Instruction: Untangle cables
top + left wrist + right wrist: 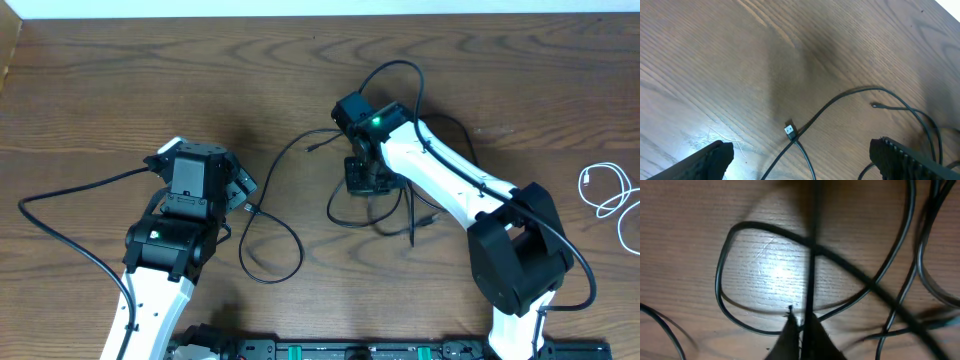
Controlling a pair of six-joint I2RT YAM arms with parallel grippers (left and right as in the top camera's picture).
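Two black cables lie tangled mid-table. One black cable [299, 248] loops toward my left gripper [243, 190], which is open and empty. In the left wrist view that cable [840, 97] passes between the open fingers [800, 162], with its USB plug [789, 131] flat on the wood. My right gripper [366, 180] is over the other black cable's tangle [412, 215]. In the right wrist view its fingers [802, 325] are shut on a taut black strand [813, 240] running straight up the frame, above a loop [720, 280]. The white cable [605, 190] lies coiled at the far right.
The wooden table [120, 90] has its far edge along the top of the overhead view. A thick black arm wire [60, 195] curves left of my left arm. The arm bases stand at the front edge [330, 350].
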